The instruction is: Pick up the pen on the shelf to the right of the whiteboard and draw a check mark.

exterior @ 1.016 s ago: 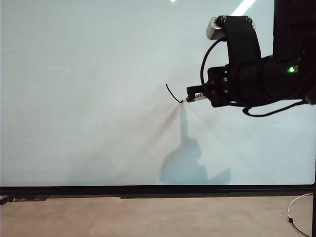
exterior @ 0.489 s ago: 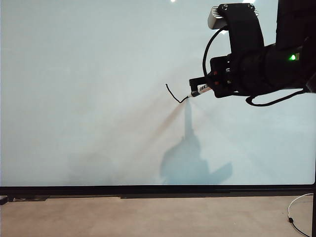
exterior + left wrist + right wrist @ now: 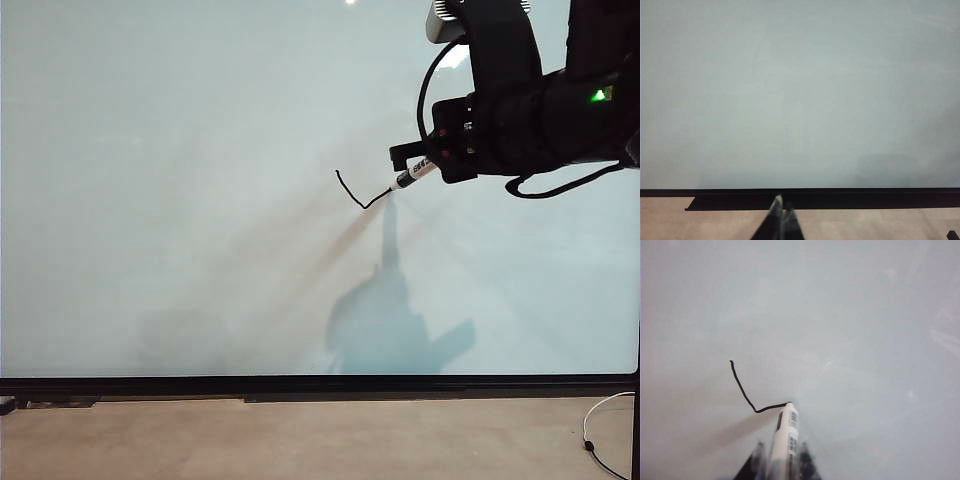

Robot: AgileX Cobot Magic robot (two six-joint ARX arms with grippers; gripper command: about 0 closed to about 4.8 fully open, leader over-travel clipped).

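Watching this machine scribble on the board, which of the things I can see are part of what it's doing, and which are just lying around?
Part of the job:
- pen, gripped in the right pincer, tip on the board
- whiteboard
- check mark, its rising stroke only begun

Just around:
- left pincer, shut, low before the board's bottom edge
- white cable on the floor, lower right of the exterior view

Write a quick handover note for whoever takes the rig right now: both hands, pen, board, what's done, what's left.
Right hand: shut on the pen, upper right of the whiteboard, tip at the board.
Left hand: shut, holds nothing, low in front of the board's bottom edge.
Done: pen picked up; check mark has its short down stroke and the start of the up stroke.
Left: carry the up stroke on up and right, probably longer than the first, then lift the pen off.
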